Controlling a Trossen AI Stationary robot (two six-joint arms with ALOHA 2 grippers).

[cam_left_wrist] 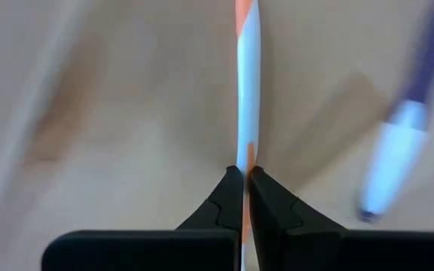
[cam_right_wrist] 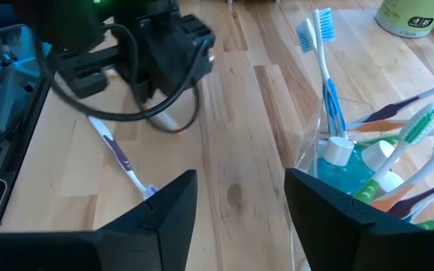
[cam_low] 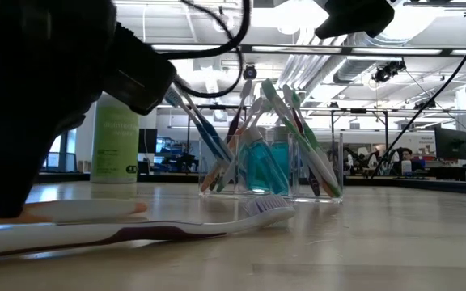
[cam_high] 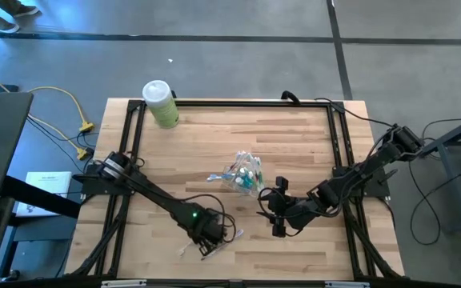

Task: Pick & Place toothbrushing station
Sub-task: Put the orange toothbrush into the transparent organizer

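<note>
Left wrist view: an orange-and-white toothbrush (cam_left_wrist: 248, 90) lies flat on the table (cam_high: 294, 136), near its front edge, pinched by the left gripper (cam_left_wrist: 245, 175). A purple-handled one (cam_right_wrist: 119, 154) lies beside. Right gripper (cam_right_wrist: 241, 197) (jaws part open, empty) hovers near the clear cup (cam_high: 245, 173).

Even overhead light, ceiling-lamp glare in low view, blurred left-wrist close-up.

Left gripper (cam_low: 10, 194) pressing down on orange-white toothbrush (cam_low: 79, 212); purple-white toothbrush (cam_low: 176, 230) lying in front; clear cup (cam_low: 298, 166) w/ brushes standing behind.
</note>
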